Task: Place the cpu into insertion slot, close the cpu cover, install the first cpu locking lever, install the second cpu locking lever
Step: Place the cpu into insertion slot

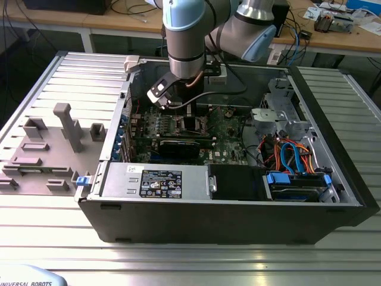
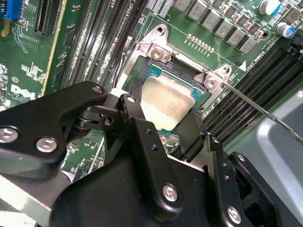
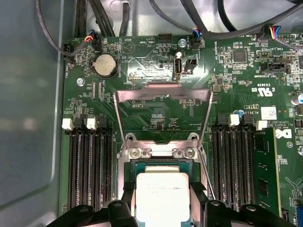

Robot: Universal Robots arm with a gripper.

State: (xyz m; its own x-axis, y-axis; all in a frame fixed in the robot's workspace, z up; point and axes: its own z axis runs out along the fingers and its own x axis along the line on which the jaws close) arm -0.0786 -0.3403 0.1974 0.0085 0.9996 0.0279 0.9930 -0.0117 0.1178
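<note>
Evidently the end effector (image 2: 164,108) was clamped on the cpu (image 3: 162,191) by two sides to hold it level over the slot (image 3: 163,164) directly beneath, while the cover (image 3: 142,93) stood swung open just beyond it, leaving the way down clear.

The cover (image 3: 163,112) stands swung back from the slot (image 2: 176,75), so the way in from above is open. The gripper (image 3: 163,198) takes up that gap over the cpu (image 3: 162,189). Memory slots (image 3: 90,165) crowd both sides, and a thin lever (image 2: 265,111) juts out along one flank. In the exterior view, the case (image 1: 208,223) walls hem in the arm. A black card (image 1: 178,146) lies just beside it, and cables (image 1: 286,156) bunch towards the exterior view's right.
</note>
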